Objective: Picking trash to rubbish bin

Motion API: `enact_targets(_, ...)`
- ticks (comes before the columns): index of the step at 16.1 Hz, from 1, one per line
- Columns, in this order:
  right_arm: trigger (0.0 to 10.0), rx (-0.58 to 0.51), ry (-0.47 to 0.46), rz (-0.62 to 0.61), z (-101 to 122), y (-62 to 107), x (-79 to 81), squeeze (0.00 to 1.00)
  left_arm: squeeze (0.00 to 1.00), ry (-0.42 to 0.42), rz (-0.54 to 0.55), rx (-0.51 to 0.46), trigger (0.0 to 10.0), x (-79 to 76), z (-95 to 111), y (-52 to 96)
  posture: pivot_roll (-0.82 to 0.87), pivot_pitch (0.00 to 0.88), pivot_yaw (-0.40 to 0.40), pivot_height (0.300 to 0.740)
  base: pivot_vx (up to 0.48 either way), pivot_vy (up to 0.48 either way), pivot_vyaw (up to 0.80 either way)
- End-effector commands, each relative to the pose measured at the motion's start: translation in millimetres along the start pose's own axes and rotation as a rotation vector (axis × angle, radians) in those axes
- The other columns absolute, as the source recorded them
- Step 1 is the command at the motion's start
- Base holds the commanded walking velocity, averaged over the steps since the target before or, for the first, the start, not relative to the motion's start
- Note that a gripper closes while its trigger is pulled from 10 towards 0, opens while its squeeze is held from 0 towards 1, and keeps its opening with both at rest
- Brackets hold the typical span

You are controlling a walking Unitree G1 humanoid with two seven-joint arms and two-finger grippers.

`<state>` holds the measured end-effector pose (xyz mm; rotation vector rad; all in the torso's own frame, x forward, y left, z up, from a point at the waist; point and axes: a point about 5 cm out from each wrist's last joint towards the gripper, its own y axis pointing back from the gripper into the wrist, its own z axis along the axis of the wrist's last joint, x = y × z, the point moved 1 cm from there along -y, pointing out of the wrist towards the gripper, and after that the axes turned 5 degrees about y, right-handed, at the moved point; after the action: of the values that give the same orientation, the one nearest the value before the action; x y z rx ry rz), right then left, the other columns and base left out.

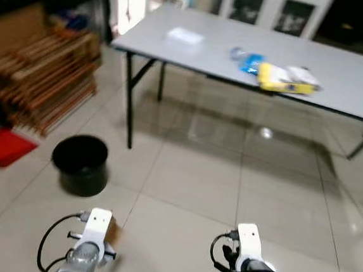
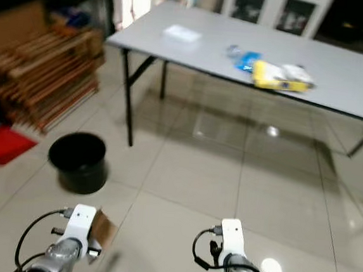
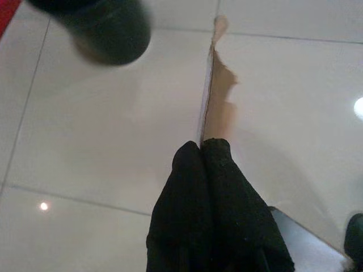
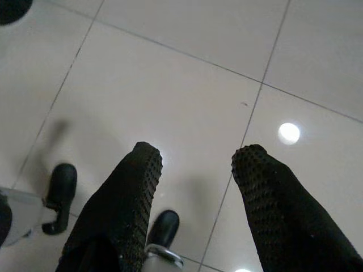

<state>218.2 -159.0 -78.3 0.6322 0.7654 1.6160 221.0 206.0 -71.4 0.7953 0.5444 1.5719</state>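
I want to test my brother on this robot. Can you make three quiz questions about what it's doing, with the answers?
1. True or false: the left gripper is shut on a piece of cardboard.
2. What colour is the bin? A) red B) black C) white
3. Fill in: the yellow packet lies on the ____.

Key:
1. True: its fingers pinch the cardboard's edge.
2. B: it is black and stands on the floor near the table leg.
3. Table. The right gripper is open above the floor tiles.
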Motion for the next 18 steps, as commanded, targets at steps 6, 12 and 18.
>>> enact_targets(6, 10.0, -0.007, -0.001, 0.009, -0.7, 0.3, 0.5, 0.0, 0.0, -0.005, 0.013, 0.015, 10.0, -2.5, -5.7, 1.1, 0.03, 0.0, -0.101, 0.74, 0.0, 0.0, 0.8)
enact_targets(12, 10.0, -0.014, -0.004, 0.009, 2.2, -0.1, -0.1, 0.0, 0.0, 0.012, 0.031, 0.013, 10.0, 0.7, -5.6, 1.1, 0.03, 0.013, -0.105, 0.74, 0.0, 0.0, 0.8)
enact_targets(18, 10.0, -0.016, -0.01, 0.011, 3.0, -0.5, 1.7, 0.0, 0.0, 0.009, 0.036, 0.007, 10.0, 0.3, -4.2, 0.9, 0.03, 0.024, -0.105, 0.74, 0.0, 0.0, 0.8)
